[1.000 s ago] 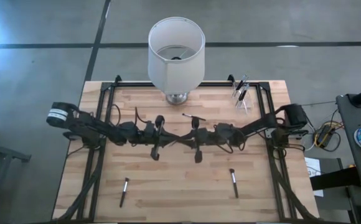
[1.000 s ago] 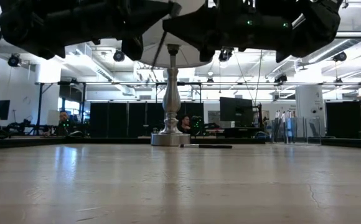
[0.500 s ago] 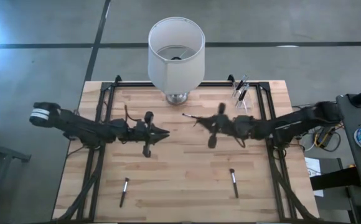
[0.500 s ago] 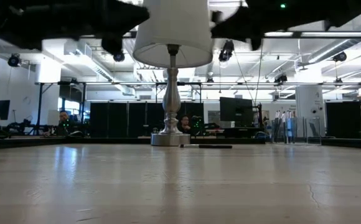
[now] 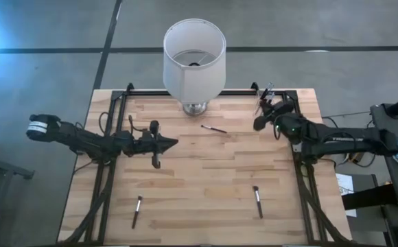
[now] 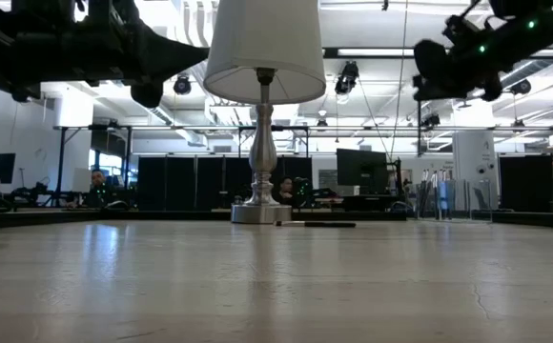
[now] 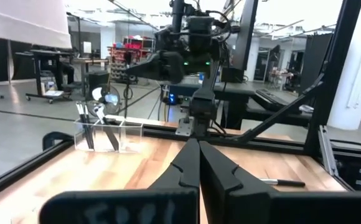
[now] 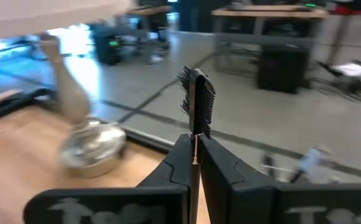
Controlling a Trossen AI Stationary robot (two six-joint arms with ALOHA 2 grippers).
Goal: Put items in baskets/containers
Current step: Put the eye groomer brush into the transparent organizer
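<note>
Right claw (image 5: 259, 123), clamped on a thin dark-handled makeup brush (image 8: 196, 106) standing upright between its fingers, hangs just beside the small clear plastic cup (image 5: 265, 100) at the table's far right corner, nearer than the closed left claw (image 5: 174, 143).

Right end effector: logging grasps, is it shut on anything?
Shut on a thin dark-handled makeup brush; in its wrist view the right end effector fingers pinch the handle, bristles sticking up.

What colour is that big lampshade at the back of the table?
White; the lampshade shows best in the high view.
</note>
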